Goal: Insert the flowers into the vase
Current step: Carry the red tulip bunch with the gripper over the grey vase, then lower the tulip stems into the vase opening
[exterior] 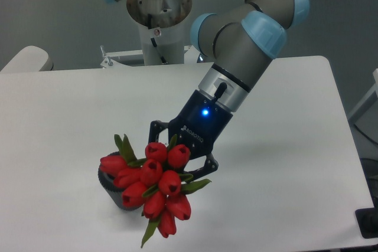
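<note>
- Pinching the flowers (152, 186) from behind, the hand (180, 154) has its two black fingers closed around the bunch just under the top buds.
- The bunch — red buds with a few narrow green leaves — hangs tilted, tips pointing down and toward the camera.
- The vase (113, 188) stands on the white desk (283, 157), mostly hidden behind the buds; only its dark ribbed left side and base show.
- Whether any stem is inside the vase's opening cannot be told — the blooms cover it.
- A blue light glows on the hand's body.
</note>
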`<state>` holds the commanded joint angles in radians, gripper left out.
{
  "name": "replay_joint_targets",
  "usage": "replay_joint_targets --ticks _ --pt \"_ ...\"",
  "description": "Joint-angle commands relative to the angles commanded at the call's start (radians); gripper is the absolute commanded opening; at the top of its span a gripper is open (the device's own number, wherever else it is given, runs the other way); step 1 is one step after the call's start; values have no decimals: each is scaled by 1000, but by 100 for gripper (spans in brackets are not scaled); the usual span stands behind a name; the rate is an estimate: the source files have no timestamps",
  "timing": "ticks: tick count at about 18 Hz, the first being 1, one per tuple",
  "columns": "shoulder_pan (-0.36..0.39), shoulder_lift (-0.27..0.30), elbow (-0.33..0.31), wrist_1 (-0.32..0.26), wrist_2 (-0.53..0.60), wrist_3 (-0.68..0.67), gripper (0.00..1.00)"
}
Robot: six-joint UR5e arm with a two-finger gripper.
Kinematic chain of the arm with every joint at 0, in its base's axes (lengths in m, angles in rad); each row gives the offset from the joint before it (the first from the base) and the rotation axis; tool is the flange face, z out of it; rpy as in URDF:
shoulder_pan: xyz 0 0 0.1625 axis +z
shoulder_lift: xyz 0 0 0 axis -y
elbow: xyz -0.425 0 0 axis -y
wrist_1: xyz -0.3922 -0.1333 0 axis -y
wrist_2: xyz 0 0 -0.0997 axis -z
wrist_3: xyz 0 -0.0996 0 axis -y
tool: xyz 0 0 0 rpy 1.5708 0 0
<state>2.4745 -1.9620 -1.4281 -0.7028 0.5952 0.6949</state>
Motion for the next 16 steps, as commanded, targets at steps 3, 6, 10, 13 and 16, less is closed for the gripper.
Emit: replay_joint_targets --ticks 3,6,10,13,16 --pt "-12 11 0 16 -21 -5 29" --pt "-15 14 0 14 -81 -6 29" --pt "-15 35 -6 14 -118 -20 30" --pt "-26 64 -17 14 -124 -23 31" --pt "-41 86 -41 16 -124 -23 31"
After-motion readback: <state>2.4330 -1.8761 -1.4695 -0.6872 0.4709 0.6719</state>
